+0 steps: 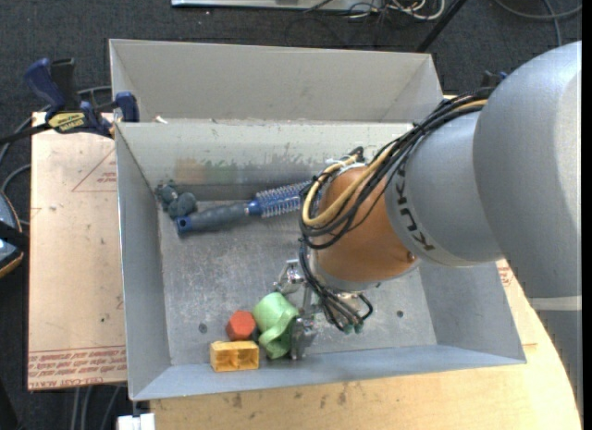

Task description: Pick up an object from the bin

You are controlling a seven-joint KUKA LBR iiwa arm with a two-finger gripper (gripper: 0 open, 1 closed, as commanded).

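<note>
My gripper (pixel 302 319) is low in the bin's front middle, under the arm's orange cover. It stands right against a light green rounded thing (pixel 273 319) that lies at its left side. Whether it grips the green thing I cannot tell. A small red-orange round piece (pixel 241 325) lies just left of the green thing. A yellow block (pixel 234 355) rests by the front wall, below the red piece.
A brush with a blue handle (pixel 217 216) and blue bristles (pixel 276 202) lies across the back left of the bin. A dark grey knobbed piece (pixel 174 199) sits at its left end. The arm covers the bin's right half.
</note>
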